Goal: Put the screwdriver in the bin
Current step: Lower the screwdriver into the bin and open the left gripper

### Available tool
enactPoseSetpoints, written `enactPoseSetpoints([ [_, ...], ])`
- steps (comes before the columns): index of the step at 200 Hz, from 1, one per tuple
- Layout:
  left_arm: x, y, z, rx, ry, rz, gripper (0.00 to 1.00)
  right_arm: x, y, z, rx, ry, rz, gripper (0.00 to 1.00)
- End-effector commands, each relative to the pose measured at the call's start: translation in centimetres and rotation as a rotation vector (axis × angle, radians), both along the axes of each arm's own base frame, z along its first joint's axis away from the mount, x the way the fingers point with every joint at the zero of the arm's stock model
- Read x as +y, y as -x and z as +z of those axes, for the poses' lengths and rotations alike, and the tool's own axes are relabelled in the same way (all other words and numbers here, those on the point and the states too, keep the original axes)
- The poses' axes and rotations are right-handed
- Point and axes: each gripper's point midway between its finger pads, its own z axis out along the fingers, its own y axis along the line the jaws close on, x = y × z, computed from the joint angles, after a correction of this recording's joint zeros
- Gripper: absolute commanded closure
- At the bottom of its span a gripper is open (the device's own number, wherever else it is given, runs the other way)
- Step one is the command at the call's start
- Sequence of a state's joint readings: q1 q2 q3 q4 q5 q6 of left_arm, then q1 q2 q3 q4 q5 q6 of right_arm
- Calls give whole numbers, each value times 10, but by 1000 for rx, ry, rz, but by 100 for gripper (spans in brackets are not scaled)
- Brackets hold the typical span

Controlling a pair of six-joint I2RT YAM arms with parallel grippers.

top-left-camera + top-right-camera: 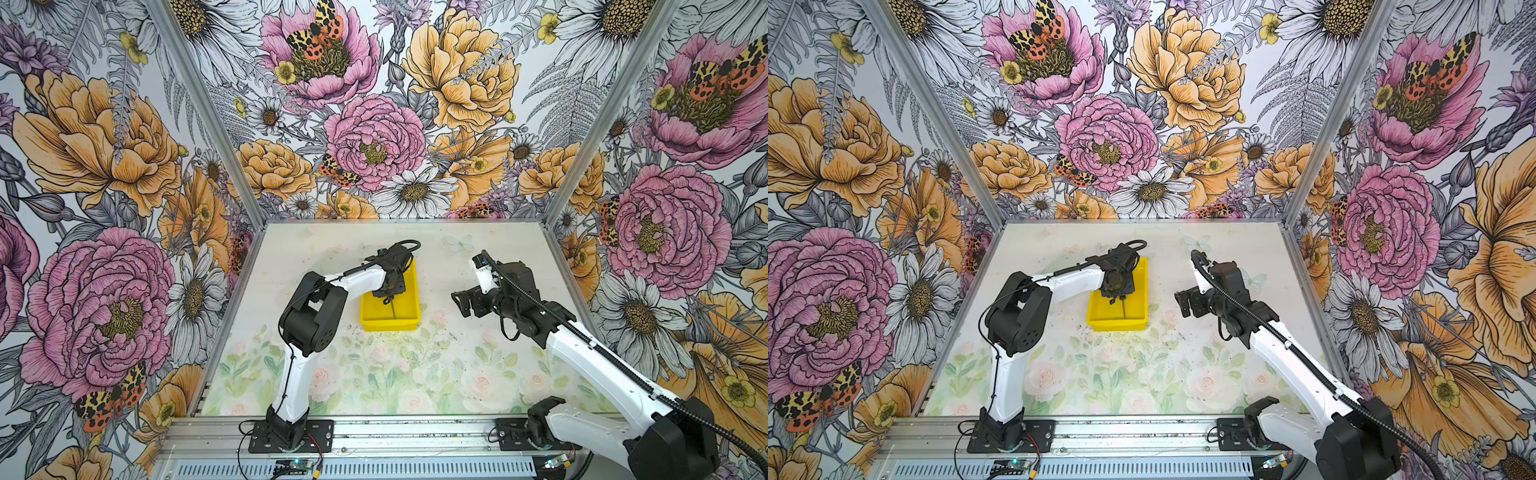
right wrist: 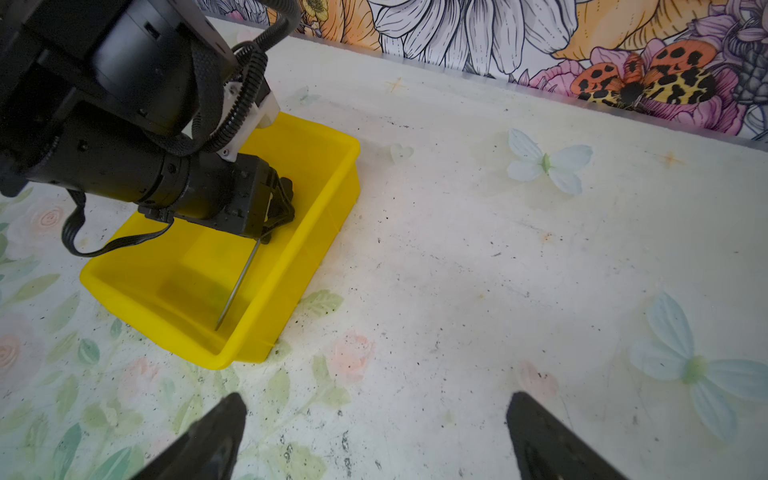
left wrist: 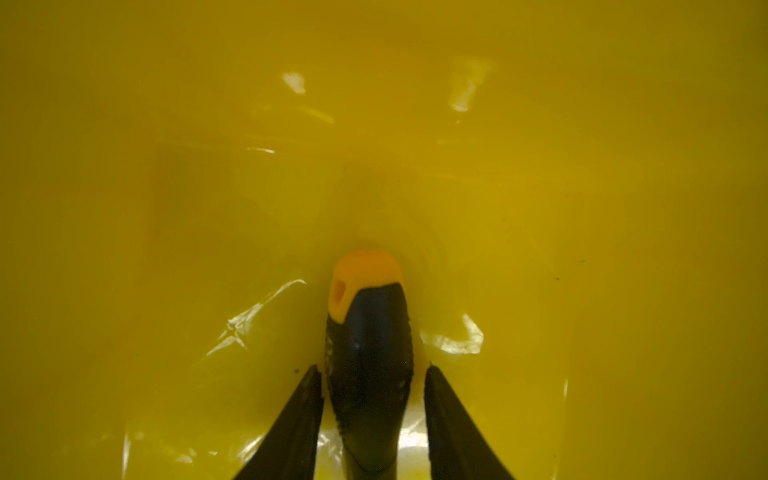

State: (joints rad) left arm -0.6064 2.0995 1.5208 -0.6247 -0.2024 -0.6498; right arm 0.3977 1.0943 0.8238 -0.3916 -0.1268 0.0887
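Observation:
The yellow bin [image 1: 376, 316] [image 1: 1100, 318] sits mid-table in both top views. Its glossy inside [image 3: 582, 208] fills the left wrist view. The screwdriver lies inside it: black handle with an orange butt [image 3: 370, 353], thin silver shaft [image 2: 239, 284] [image 1: 392, 309] [image 1: 1124, 309] pointing toward the bin's near end. My left gripper [image 3: 372, 368] [image 1: 388, 297] [image 1: 1117, 297] is down in the bin, open, its fingers either side of the handle with a narrow gap on each side. My right gripper [image 2: 377, 395] [image 1: 457, 301] [image 1: 1179, 303] hovers to the right of the bin, open and empty.
The table [image 1: 415, 374] has a pale floral print with dark specks. Floral walls and metal corner posts [image 1: 582, 166] close it in on three sides. The left arm's wrist and cable [image 2: 166, 178] lean over the bin's [image 2: 324, 199] far half.

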Motion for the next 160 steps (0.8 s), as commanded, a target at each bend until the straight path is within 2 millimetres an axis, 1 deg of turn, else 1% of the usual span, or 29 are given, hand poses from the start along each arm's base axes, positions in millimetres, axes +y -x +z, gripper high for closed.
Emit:
enactPoseSetpoints([
  [1, 2, 3, 35, -73, 20, 21, 39, -4, -4, 19, -64, -18, -23, 1],
  [26, 2, 14, 63, -124, 30, 13, 29, -6, 0, 21, -73, -25, -28, 1],
  [47, 2, 24, 89, -167, 36, -1, 14, -9, 2, 22, -78, -31, -40, 1],
  [51, 1, 27, 90, -168, 31, -4, 11, -10, 3, 22, -80, -33, -44, 0],
  [52, 2, 27, 97, -181, 40, -2, 11, -10, 3, 22, -80, -33, -45, 0],
  [54, 2, 29, 104, -192, 47, -5, 9, -10, 3, 23, -84, -34, -46, 1],
  [66, 5, 36, 119, -214, 49, -8, 2, -11, 4, 27, -92, -43, -56, 0],
  [95, 13, 52, 144, -255, 76, -13, 1, -13, 7, 34, -113, -61, -62, 0],
  [115, 23, 60, 157, -280, 78, -14, 1, -17, 4, 33, -119, -44, -88, 0],
  [126, 30, 63, 164, -294, 73, -19, 1, -22, 0, 36, -128, -38, -118, 0],
  [141, 44, 68, 171, -315, 60, -19, 1, -29, -6, 39, -144, -24, -173, 1],
  [160, 71, 76, 174, -338, 29, -11, 1, -48, -16, 39, -156, 16, -288, 1],
])
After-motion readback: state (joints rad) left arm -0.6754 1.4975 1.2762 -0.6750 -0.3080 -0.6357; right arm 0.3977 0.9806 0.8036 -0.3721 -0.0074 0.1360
